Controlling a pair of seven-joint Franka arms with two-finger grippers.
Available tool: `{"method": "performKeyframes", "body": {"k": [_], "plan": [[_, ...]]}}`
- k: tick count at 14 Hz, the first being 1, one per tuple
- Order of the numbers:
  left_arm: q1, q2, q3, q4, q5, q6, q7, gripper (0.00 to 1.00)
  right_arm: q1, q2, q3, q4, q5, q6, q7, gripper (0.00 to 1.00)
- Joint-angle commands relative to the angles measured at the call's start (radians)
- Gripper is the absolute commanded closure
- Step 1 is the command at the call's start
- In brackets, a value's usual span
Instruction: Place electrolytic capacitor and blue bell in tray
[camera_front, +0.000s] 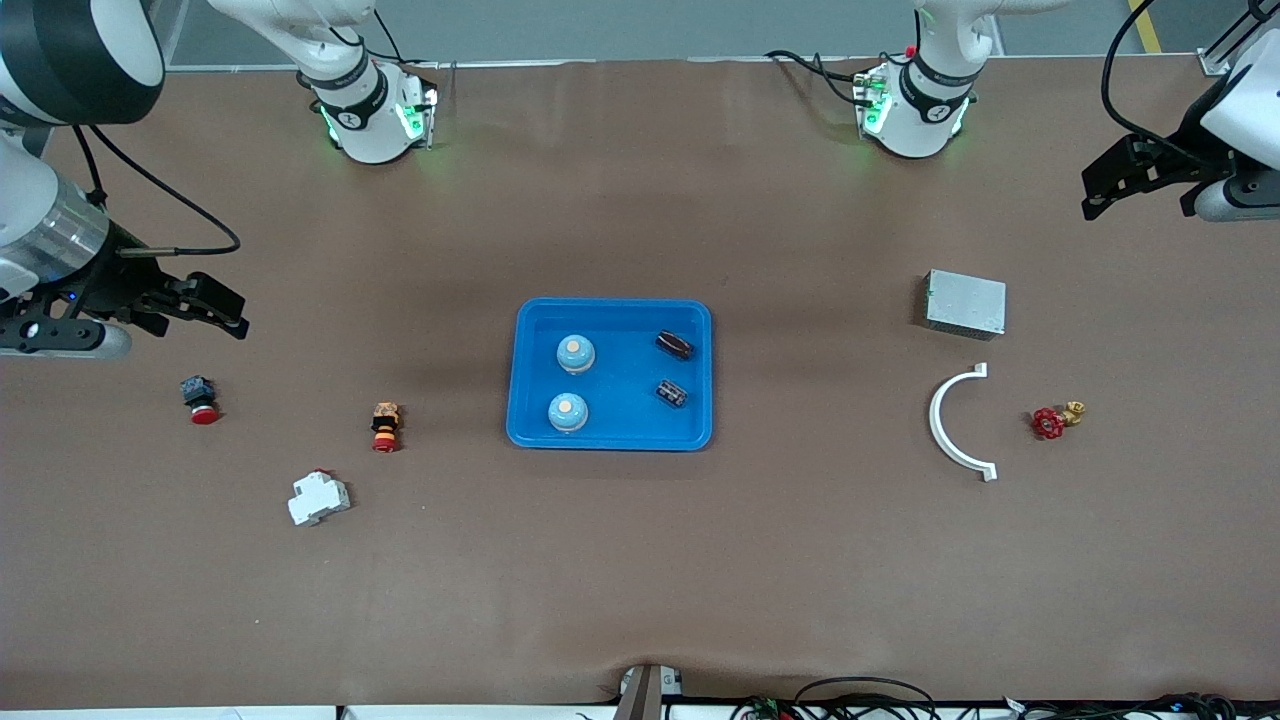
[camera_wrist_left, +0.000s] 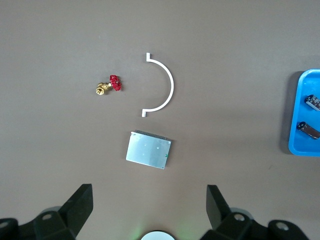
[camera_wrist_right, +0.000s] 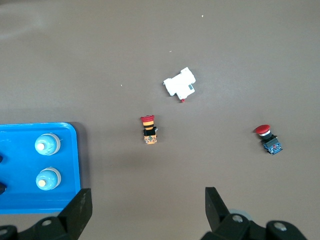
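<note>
Although both tools hang released and empty, the relation that matters is that nothing belonging to the task lies out on the brown worktop for either to fetch. Under the right tool, raised over its own end of the worktop with fingers spread, the closest things are a black switch with a red button, then an orange-and-black push button with a red cap and a white plastic breaker block. Past these, toward the middle, lies the shallow bright-blue plastic tray. Inside it sit two pale-blue domed bells, one nearer the front camera than the other, and two dark cylindrical electrolytic capacitors, both lying on their sides, long axes slanted across the tray.

Under the left tool, likewise spread open and raised over its end, the closest thing is a grey metal box, then a white curved plastic bracket and a small brass valve with a red handwheel.

The tray lies about midway between the two tools, so neither arm is clearly closer. Judging from this layout, the placing looks finished, and the left arm appears to wait while the right is still moving.
</note>
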Motion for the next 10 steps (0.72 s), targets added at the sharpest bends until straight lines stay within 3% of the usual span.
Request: {"method": "performKeyframes", "body": {"k": [1, 10], "plan": [[0.001, -0.003, 0.001, 0.016, -0.018, -0.011, 0.012, 0.0, -0.009, -0.052, -0.01, -0.013, 0.007, -0.03, 0.005, 0.0], [-0.007, 0.008, -0.008, 0.03, -0.01, -0.011, 0.006, 0.0, -0.014, -0.11, -0.031, -0.012, 0.009, -0.093, -0.046, 0.0]]}}
